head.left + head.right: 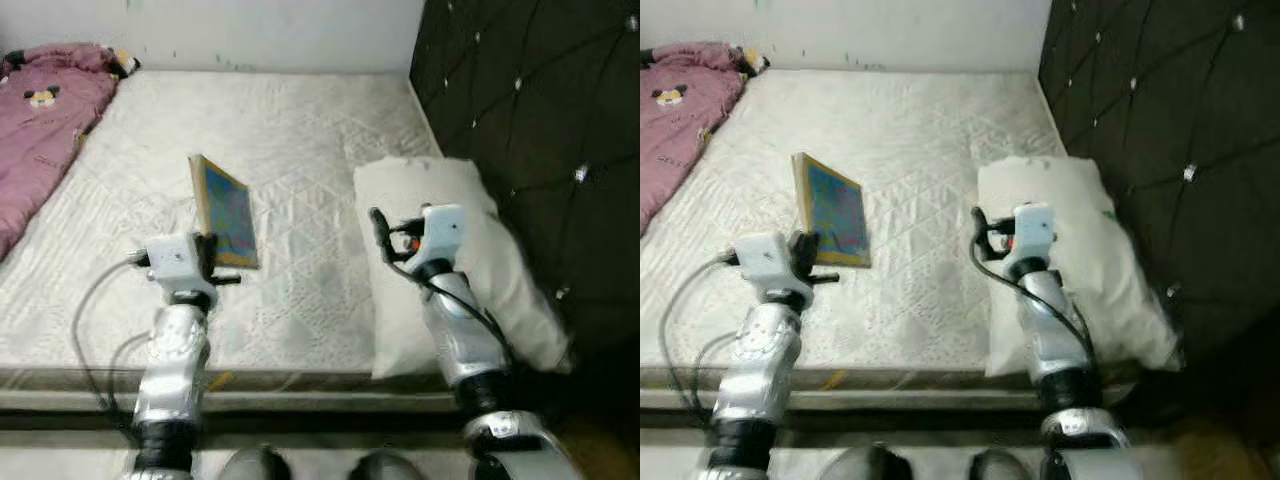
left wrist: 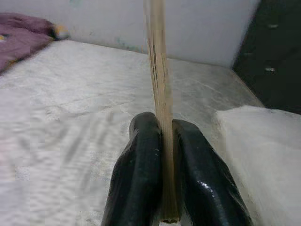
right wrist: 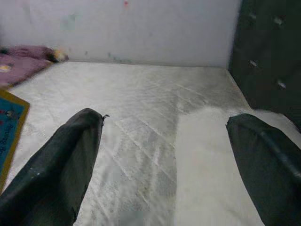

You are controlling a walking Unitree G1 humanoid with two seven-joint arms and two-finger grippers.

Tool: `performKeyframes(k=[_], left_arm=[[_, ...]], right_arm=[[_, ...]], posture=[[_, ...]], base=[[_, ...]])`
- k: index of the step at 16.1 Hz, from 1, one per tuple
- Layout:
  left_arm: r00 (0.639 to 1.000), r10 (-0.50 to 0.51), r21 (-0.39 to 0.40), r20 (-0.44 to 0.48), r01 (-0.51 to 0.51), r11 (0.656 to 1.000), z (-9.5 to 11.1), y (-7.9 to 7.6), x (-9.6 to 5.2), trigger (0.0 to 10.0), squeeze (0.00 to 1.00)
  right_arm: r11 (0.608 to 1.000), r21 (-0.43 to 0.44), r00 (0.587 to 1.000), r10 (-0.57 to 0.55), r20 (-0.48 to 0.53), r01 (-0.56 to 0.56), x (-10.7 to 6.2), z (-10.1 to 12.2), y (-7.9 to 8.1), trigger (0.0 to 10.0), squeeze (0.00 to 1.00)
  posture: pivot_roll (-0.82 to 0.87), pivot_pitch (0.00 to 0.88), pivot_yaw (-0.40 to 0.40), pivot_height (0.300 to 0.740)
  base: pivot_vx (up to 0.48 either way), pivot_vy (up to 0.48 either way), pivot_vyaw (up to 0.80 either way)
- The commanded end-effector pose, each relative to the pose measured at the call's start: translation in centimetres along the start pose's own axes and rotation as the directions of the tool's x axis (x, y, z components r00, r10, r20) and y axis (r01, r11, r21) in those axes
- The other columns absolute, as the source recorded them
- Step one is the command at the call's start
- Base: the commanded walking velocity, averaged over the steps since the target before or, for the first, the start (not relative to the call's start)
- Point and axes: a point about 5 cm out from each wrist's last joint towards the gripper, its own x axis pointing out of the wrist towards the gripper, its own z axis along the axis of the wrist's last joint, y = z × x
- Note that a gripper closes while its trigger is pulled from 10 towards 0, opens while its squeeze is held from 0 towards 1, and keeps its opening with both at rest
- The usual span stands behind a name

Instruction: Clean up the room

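Note:
A thin board book (image 1: pixel 226 212) with a blue picture face and tan edges stands tilted over the white mattress (image 1: pixel 290 130). My left gripper (image 1: pixel 210 256) is shut on its near lower edge; in the left wrist view both black fingers (image 2: pixel 141 179) clamp the book's edge (image 2: pixel 159 84). My right gripper (image 1: pixel 378 235) hangs open above the left edge of a white pillow (image 1: pixel 450 270), with nothing between its fingers (image 3: pixel 56 169). A pink blanket (image 1: pixel 45 120) lies bunched at the mattress's far left.
A dark tufted headboard (image 1: pixel 540 120) runs along the right side. A white wall (image 1: pixel 280 30) closes the far end. The bed's front edge (image 1: pixel 300 385) is just below my arms, and my feet (image 1: pixel 300 465) stand before it.

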Motion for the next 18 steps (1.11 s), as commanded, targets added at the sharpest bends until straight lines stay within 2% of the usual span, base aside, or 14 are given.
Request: performKeyframes(k=[1,5,14,18], left_arm=[[0.998,-0.009,0.022,0.055,0.008,1.000,1.20,0.17,0.30,10.0,0.00],[0.995,-0.054,0.022,0.079,0.053,0.998,1.56,-0.22,0.20,10.0,0.00],[0.995,-0.060,0.004,0.074,0.060,0.998,1.47,-0.28,0.21,10.0,0.00],[0.996,-0.053,0.004,0.071,0.053,0.999,1.39,-0.31,0.24,10.0,0.00]], right_arm=[[1.000,0.003,1.000,0.004,0.018,-0.005,0.31,0.50,0.36,10.0,0.00],[1.000,0.005,1.000,0.001,0.019,-0.001,0.29,0.51,0.35,10.0,0.00],[1.000,0.002,1.000,0.005,0.020,-0.005,0.41,0.56,0.35,10.0,0.00],[1.000,-0.003,1.000,0.002,0.018,-0.001,0.39,0.53,0.11,10.0,0.00]], posture=[[-0.06,0.000,0.011,0.740],[-0.06,0.000,0.011,0.740],[-0.06,0.000,0.008,0.740],[-0.06,0.000,0.009,0.740]], base=[[0.000,0.000,0.00],[0.000,0.000,0.00],[0.370,0.000,0.00],[0.000,0.000,0.00]])
